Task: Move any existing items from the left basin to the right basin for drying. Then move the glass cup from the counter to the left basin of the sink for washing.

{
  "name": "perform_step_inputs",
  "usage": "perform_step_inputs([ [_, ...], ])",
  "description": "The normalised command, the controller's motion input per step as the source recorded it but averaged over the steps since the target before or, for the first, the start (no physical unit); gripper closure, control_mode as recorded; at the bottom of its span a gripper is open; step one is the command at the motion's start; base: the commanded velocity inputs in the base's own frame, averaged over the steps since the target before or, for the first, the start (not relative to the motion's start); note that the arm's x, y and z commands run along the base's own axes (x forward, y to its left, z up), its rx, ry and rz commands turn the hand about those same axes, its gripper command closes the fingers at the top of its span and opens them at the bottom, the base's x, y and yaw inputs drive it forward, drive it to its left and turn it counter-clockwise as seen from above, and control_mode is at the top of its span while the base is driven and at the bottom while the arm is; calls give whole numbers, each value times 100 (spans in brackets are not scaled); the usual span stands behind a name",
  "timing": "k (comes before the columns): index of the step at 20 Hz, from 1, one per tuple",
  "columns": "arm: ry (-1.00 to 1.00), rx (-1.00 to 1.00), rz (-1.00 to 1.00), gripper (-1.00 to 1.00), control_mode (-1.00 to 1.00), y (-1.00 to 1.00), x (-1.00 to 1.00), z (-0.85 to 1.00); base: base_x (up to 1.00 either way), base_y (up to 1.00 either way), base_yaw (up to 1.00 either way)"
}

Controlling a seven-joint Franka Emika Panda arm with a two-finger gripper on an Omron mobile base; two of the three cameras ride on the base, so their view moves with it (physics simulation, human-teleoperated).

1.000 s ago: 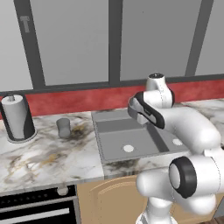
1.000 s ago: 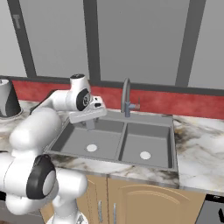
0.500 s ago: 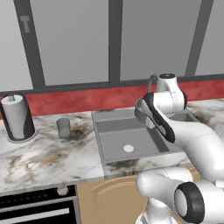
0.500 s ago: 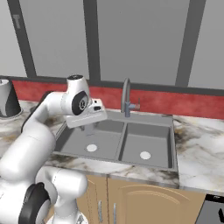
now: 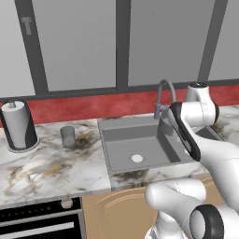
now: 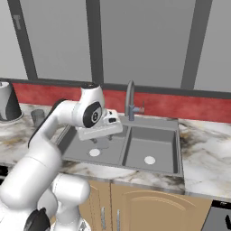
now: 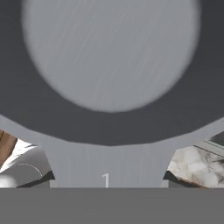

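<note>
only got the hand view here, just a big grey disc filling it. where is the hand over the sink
observer: That disc is the saucepan, its handle running back toward the camera. In the right base view the gripper hangs above the left basin, close to the divider.
operator: anything sitting in either basin
observer: The white drain of the left basin and the one in the right basin both show uncovered.
operator: and the cup
observer: The glass cup stands upright on the counter left of the sink, a little way from the paper towel roll.
</note>
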Motion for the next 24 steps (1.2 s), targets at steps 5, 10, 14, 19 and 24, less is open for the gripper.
perform_step_inputs([
  [5, 6, 4, -1, 100, -100, -58, -20, 0, 0, 0, 0],
  [10, 7, 4, -1, 100, -100, -60, -7, 0, 0, 0, 0],
  [14, 10, 4, 0, 100, -100, -56, 2, 0, 0, 0, 0],
  [19, 13, 5, 0, 100, -100, -37, 44, -14, 0, 0, 0],
  [24, 6, 6, 4, 100, -100, -38, 47, -34, 0, 0, 0],
])
